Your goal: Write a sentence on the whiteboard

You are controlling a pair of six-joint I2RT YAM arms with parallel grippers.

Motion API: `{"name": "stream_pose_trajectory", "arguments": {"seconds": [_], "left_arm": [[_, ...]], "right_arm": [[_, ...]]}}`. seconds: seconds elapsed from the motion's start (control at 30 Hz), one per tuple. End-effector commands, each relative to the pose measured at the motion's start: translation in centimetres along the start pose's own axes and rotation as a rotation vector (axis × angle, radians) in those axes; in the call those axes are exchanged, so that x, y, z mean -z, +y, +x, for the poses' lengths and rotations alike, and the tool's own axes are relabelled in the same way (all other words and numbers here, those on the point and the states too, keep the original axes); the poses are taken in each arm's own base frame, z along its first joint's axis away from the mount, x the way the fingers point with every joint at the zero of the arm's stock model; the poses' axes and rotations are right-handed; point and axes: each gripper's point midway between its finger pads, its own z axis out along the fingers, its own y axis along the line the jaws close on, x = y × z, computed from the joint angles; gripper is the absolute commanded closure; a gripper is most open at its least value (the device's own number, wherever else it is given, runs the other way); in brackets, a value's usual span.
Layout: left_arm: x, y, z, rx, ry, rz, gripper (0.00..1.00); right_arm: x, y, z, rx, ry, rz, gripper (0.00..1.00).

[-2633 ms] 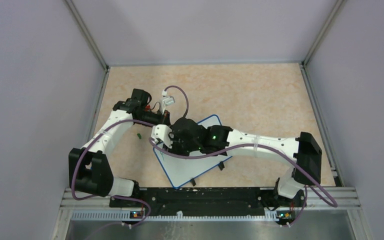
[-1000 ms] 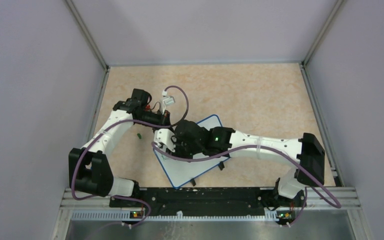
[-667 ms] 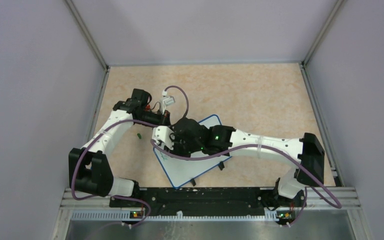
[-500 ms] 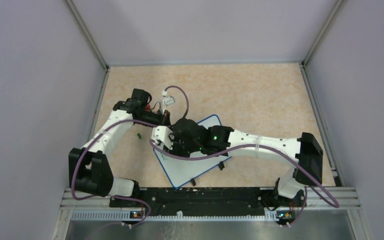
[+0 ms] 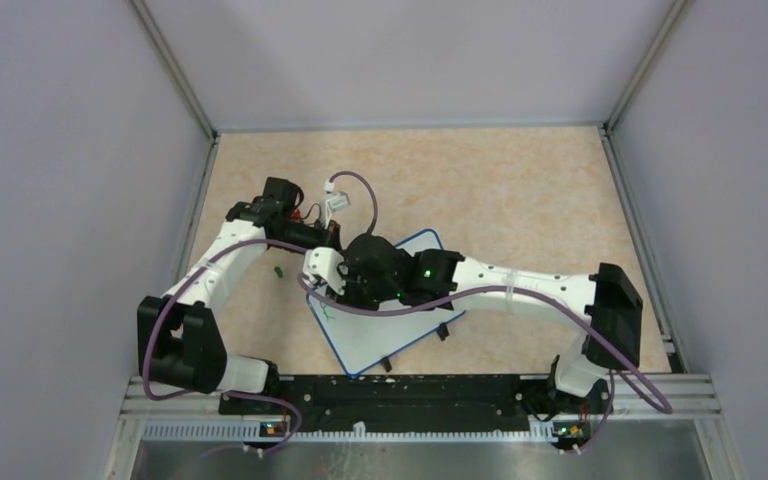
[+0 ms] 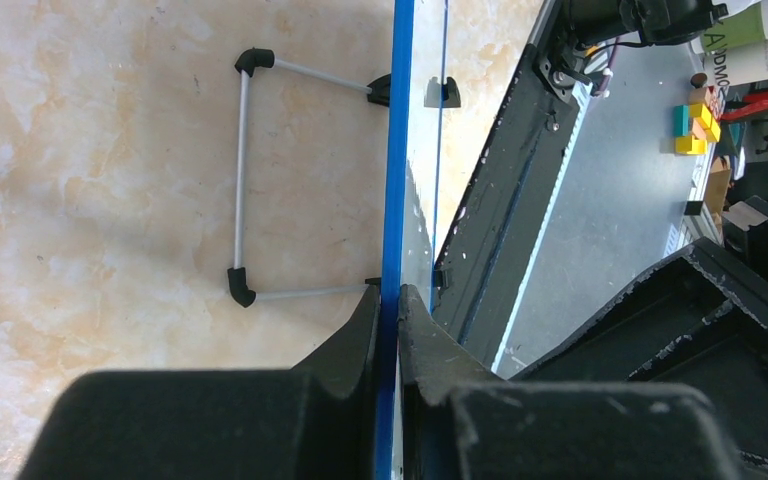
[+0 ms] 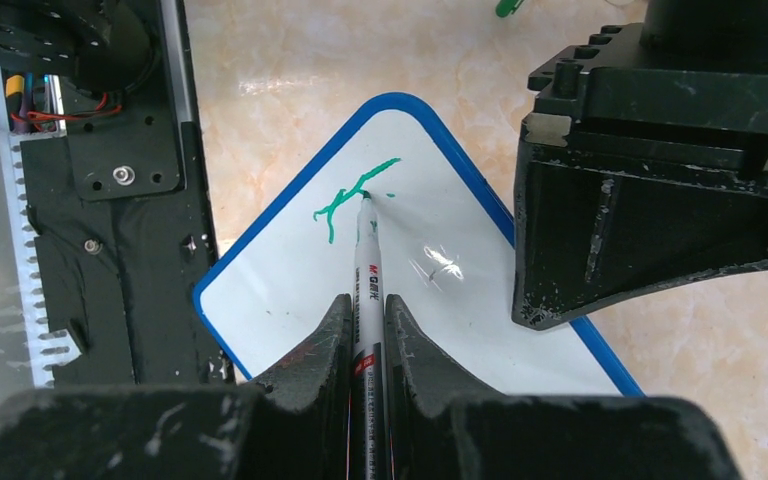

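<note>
Whiteboard [image 5: 390, 325] is held tilted above the desk [image 5: 520, 190] close to the near edge, a bit left of middle, turned at an angle so one rounded corner points at the black base rail [image 5: 410, 395]. It has a blue rim and a white face. Black clip feet [image 5: 442, 332] stick out along the long edge on the near-right side. The left wrist view sees the board edge-on, with a wire stand leg [image 6: 243, 180] with black ends beside it on the desk. The board is not flat on the desk but lifted at a tilt.

Sentence [image 7: 345, 205] is only a few green strokes so far, near the board's corner towards the left side of the desk. No word can be read. From the top view it is just a tiny green mark.

Marker [image 7: 369, 290], white barrel with dark print, has its tip touching the board right at the green strokes.

Right gripper [image 7: 367, 312] is closed tight on the marker barrel, with one finger [image 7: 325, 335] on each side and the pen running out ahead between them. The arm reaches across the board from the right.

Left gripper [image 6: 388, 298] is pinched on the whiteboard's blue rim, jaws nearly together with the rim between them. From the top view it sits at the board's far-left edge, just beside the right gripper.

A small green piece [image 5: 278, 270] lies on the desk left of the board, apart from it.
</note>
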Motion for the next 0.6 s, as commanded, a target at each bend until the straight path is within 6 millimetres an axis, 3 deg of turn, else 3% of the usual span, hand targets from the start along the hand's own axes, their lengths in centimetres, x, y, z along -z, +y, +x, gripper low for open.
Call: {"name": "stream_pose_trajectory", "arguments": {"seconds": [0.0, 0.57], "left_arm": [[-0.3, 0.3, 0.8, 0.005, 0.027, -0.029, 1.0], [-0.4, 0.6, 0.9, 0.014, 0.033, -0.036, 1.0]], "right_arm": [[1.0, -2.4, -2.2, -0.007, -0.067, 0.07, 1.0], [2.3, -3.0, -2.4, -0.019, -0.073, 0.095, 1.0]]}}
